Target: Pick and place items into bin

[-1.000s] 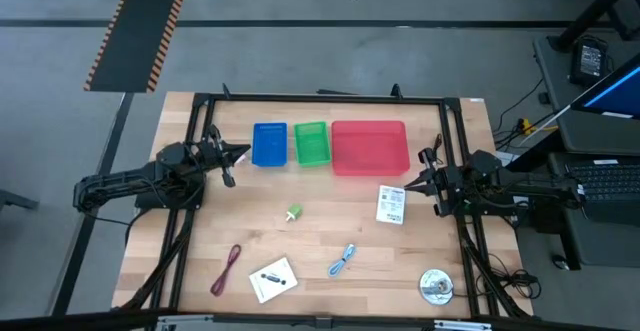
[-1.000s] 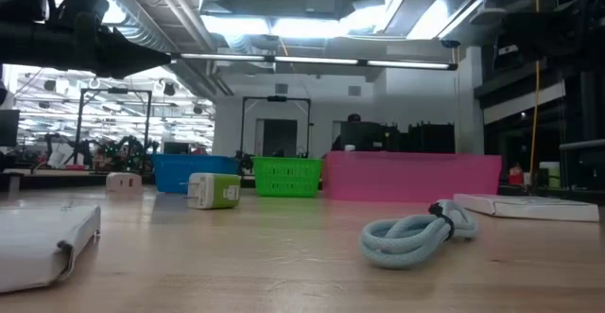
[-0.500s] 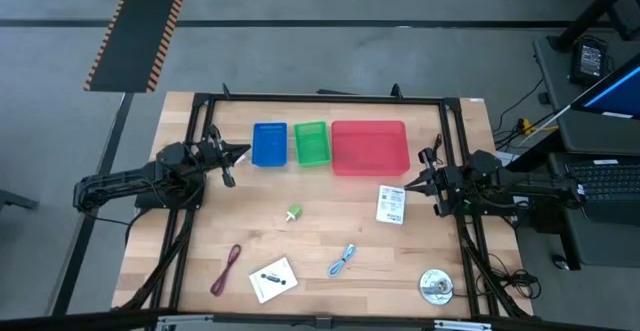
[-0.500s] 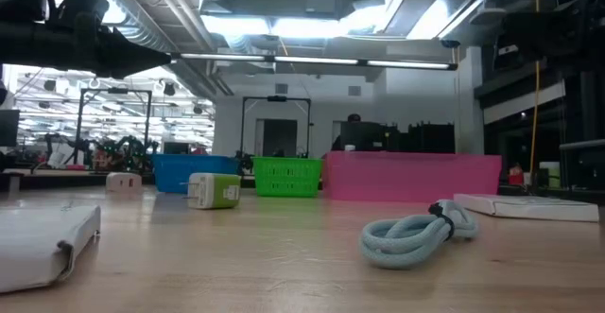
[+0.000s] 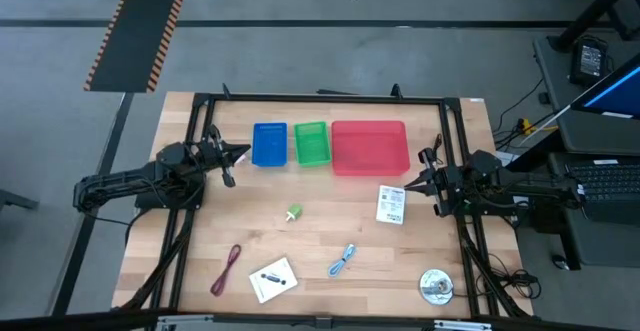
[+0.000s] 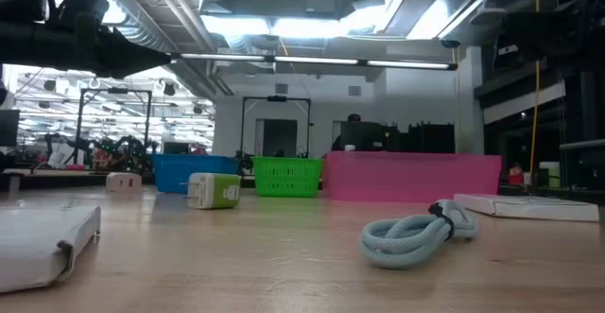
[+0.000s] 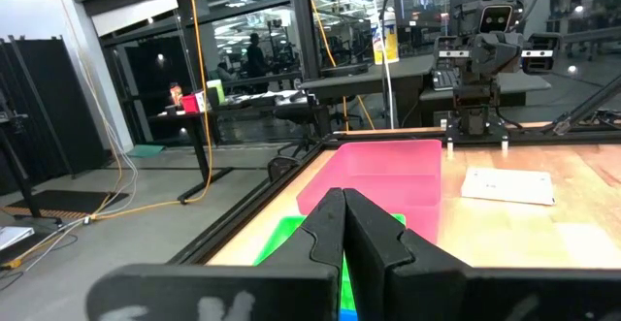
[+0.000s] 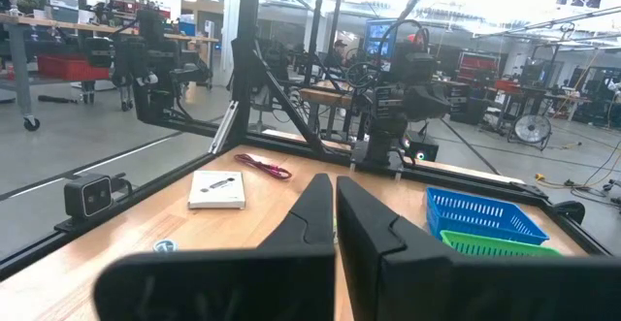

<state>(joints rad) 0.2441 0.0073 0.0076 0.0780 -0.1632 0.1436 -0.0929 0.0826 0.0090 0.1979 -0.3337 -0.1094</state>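
Note:
Both arms wait at the table's sides, touching nothing. My left gripper [image 5: 243, 154] is shut, hovering by the blue bin [image 5: 269, 143]. My right gripper [image 5: 405, 185] is shut, next to a white printed packet [image 5: 391, 204] lying flat. A green-white piece [image 5: 294, 212] sits mid-table. Toward the near edge lie a maroon cable loop [image 5: 228, 268], a white card bearing a small black piece [image 5: 273, 279] and a light-blue cable loop [image 5: 343, 260]. In the wrist views the left fingers [image 7: 330, 226] and the right fingers [image 8: 315, 205] meet with no gap.
A green bin [image 5: 311, 143] and a large pink bin [image 5: 369, 147] stand beside the blue one along the far side. A round silvery disc [image 5: 435, 286] lies at the near right corner. A black frame [image 5: 320, 98] borders the table. Bare wood lies between the items.

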